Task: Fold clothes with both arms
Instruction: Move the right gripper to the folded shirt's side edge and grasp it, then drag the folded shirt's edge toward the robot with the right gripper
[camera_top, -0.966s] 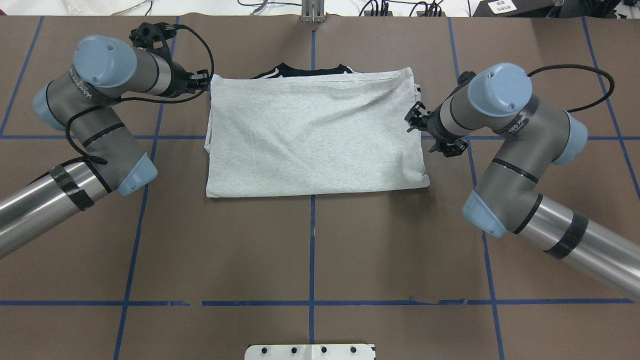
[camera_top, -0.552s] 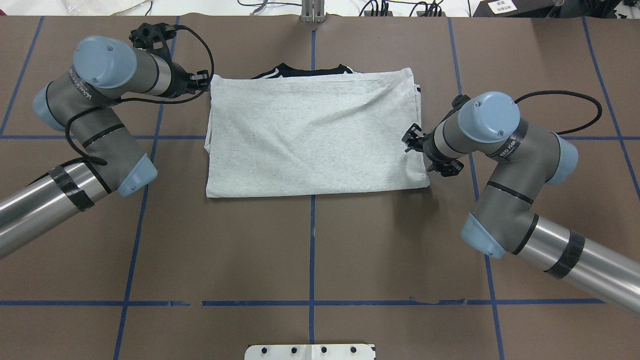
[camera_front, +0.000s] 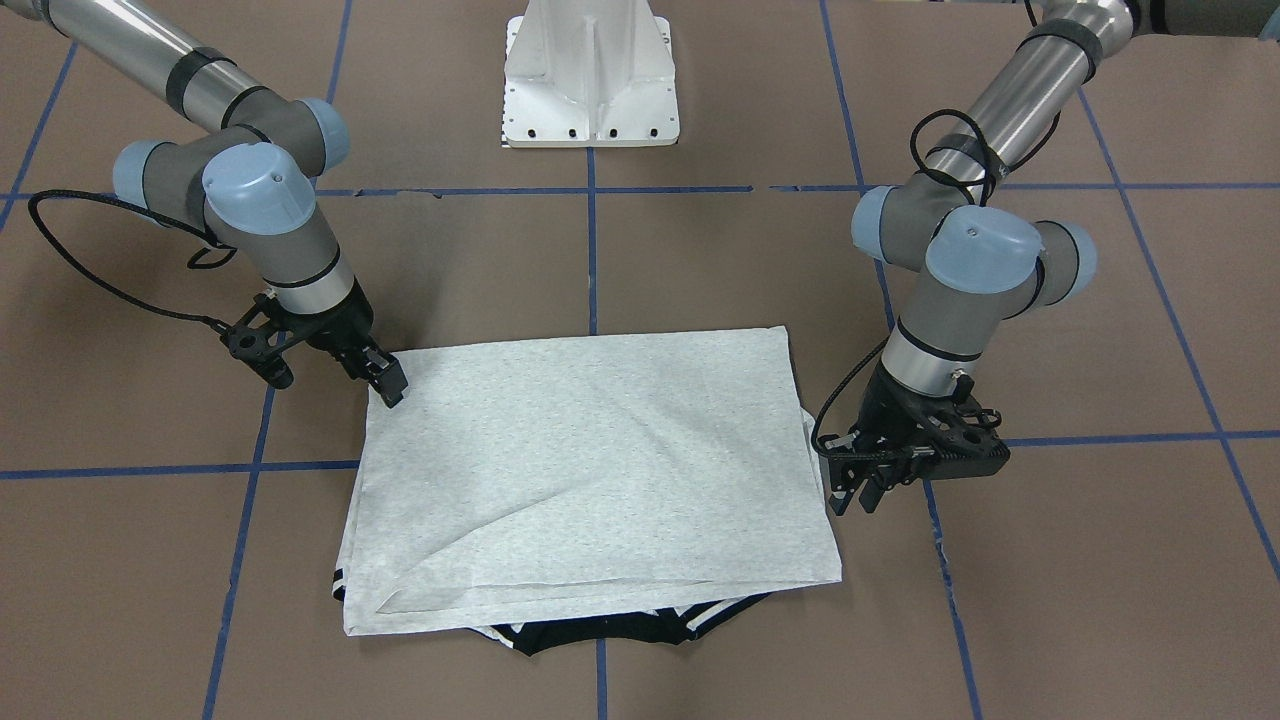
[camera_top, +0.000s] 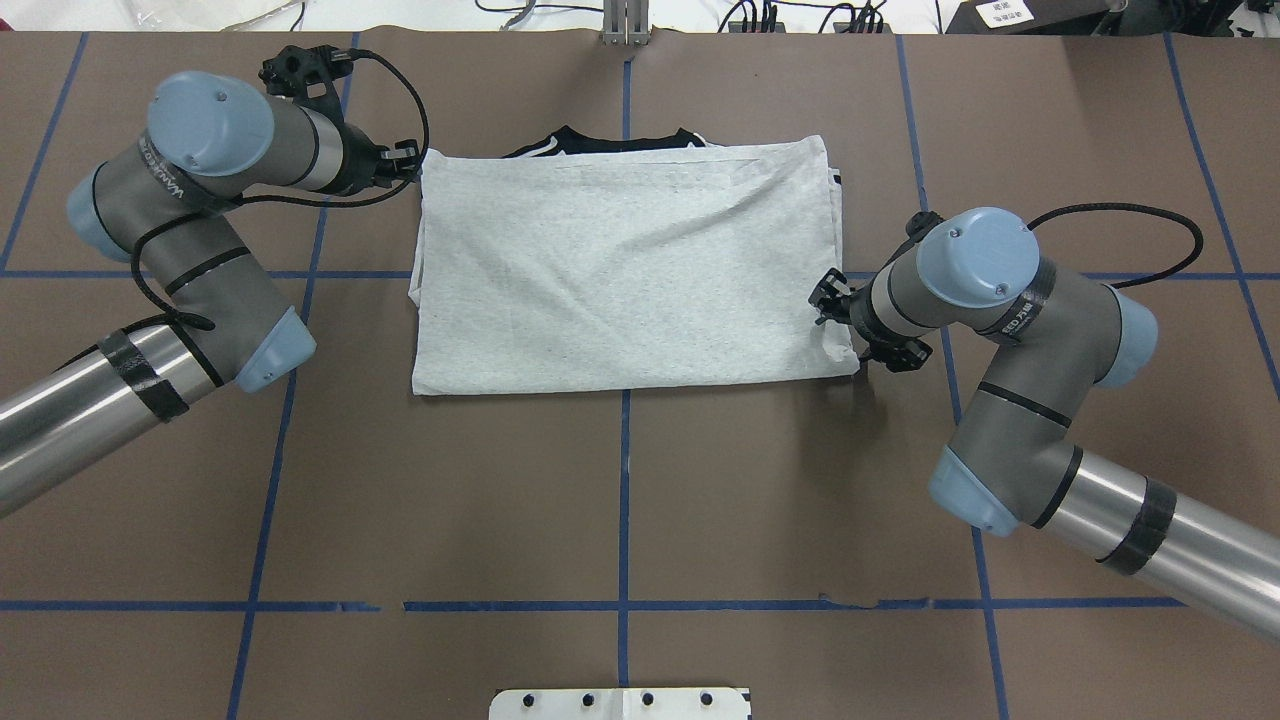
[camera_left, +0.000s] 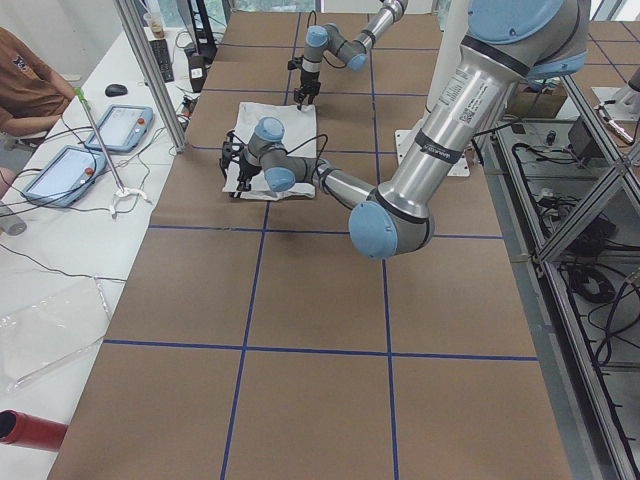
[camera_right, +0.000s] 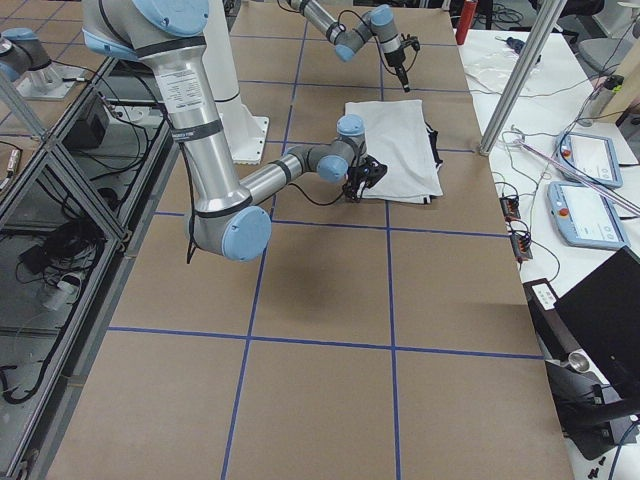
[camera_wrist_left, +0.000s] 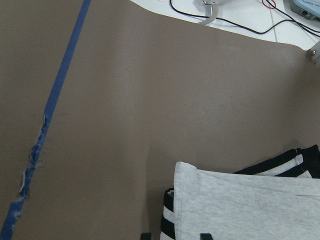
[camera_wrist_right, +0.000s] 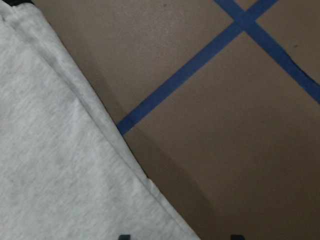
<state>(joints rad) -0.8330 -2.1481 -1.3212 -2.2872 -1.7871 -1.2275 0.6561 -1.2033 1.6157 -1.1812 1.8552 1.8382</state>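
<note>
One grey T-shirt (camera_top: 620, 270) lies on one brown worktop (camera_top: 620, 500). There are two robot arms, the left arm (camera_top: 195, 265) and the right arm (camera_top: 1020, 400), carrying two hands, the left hand (camera_front: 853, 498) and the right hand (camera_front: 385, 382). One white pedestal (camera_front: 592, 75) and two control tablets (camera_left: 122, 127) (camera_left: 58, 172) are also visible.

Robotics lab: teach pendants (camera_right: 584, 159), taped-grid table (camera_top: 450, 500).

T-shirt (camera_top: 620, 280): grey, folded rectangle, flat, collar (camera_top: 600, 141) far edge | left arm (camera_top: 205, 275): far-left corner | right arm (camera_top: 1015, 395): near-right corner
</note>
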